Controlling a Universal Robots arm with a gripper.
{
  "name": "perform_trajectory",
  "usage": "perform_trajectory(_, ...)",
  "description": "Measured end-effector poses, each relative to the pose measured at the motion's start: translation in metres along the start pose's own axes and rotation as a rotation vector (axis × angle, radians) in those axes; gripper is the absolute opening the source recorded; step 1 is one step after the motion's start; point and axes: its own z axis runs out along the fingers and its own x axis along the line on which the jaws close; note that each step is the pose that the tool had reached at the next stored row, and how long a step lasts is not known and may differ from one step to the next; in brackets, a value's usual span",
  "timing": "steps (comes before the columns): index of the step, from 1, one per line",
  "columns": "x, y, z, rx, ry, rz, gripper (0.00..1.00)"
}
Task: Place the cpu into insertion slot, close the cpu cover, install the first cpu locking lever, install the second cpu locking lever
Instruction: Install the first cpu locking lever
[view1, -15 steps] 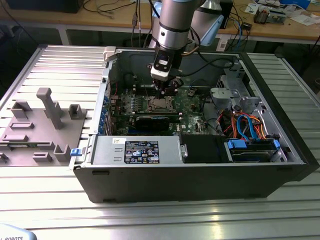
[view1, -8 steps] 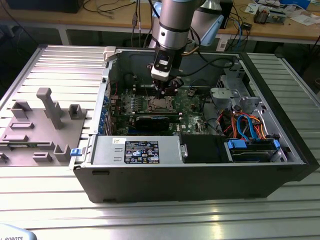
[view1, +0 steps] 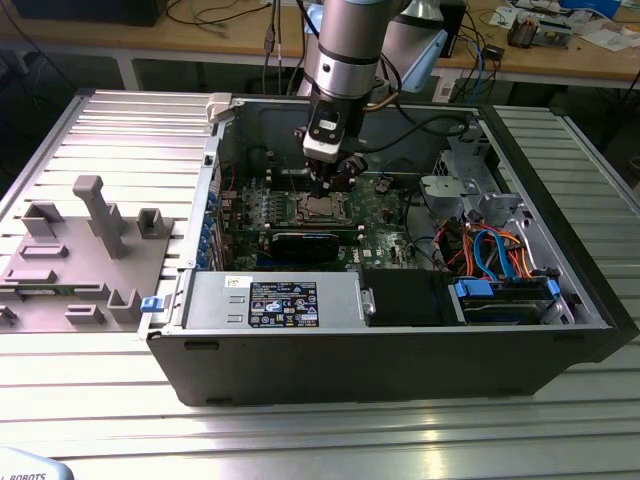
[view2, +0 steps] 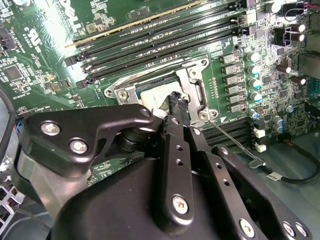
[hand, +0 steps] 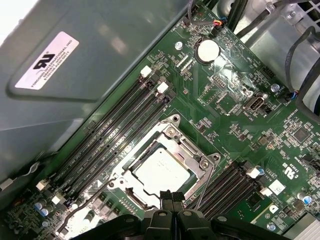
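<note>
Metal table (view1: 90, 400) with an open computer case (view1: 400, 370); robot arm (view1: 345, 60) inside.
Chip (hand: 162, 170) lies on the green board (hand: 220, 132) under its lowered cover (hand: 192, 147); end effector (hand: 167, 196) pinched shut at the cover's edge.

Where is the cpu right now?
In the first wrist view the cpu sits in the insertion slot, framed by the cpu cover, right by the gripper.

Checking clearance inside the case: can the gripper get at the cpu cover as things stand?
Probably yes: the gripper hangs just at the edge of the cpu cover, and nothing stands between them.
</note>
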Motion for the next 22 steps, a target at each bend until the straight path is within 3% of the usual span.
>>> perform_trajectory(22, 0.0000, 0.0000, 0.0000, 0.0006, -0.0028, -0.030, 0.11)
